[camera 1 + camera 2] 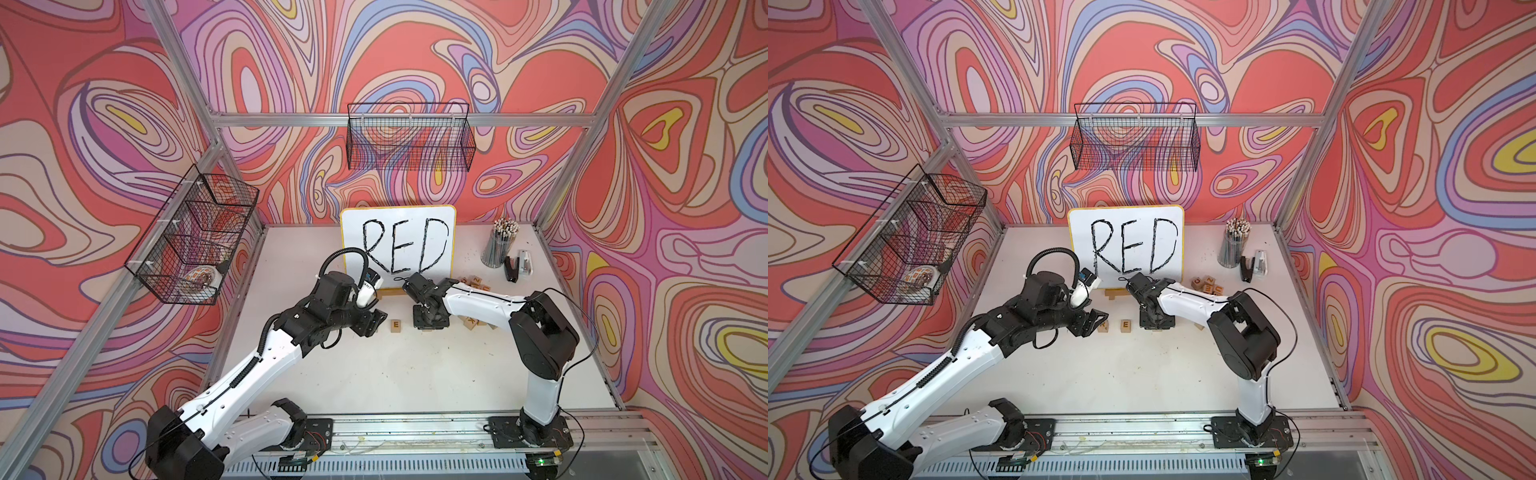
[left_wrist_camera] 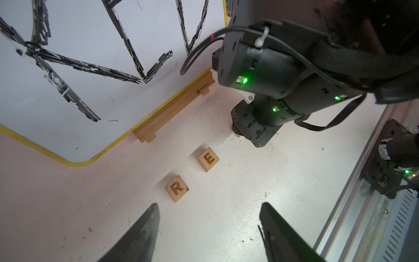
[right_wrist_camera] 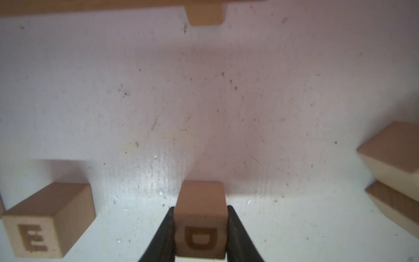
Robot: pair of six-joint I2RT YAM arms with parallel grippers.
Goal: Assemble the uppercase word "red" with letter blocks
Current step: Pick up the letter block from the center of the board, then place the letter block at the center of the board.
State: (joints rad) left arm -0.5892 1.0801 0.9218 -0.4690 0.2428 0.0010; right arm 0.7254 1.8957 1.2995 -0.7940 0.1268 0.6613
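Observation:
Two letter blocks lie face up on the white table in front of the whiteboard: R (image 2: pixel 176 188) (image 1: pixel 1104 327) and, just right of it, E (image 2: pixel 208 159) (image 1: pixel 395 325) (image 3: pixel 45 226). My right gripper (image 3: pixel 200 217) (image 1: pixel 430 322) points straight down to the right of E, shut on a D block (image 3: pixel 200 226) with the jaws pressed against its two sides, low at the table. My left gripper (image 2: pixel 209 204) (image 1: pixel 376 318) hovers just left of R, open, with nothing between its fingers. In both top views the D block is hidden under the right gripper.
The whiteboard (image 1: pixel 399 249) with handwritten "RED" stands on a wooden rail behind the blocks. Several loose letter blocks (image 1: pixel 473 286) (image 3: pixel 394 158) lie right of the right gripper. A pencil cup (image 1: pixel 500 243) and a stapler (image 1: pixel 513 266) sit at the back right. Wire baskets (image 1: pixel 409 137) hang on the walls.

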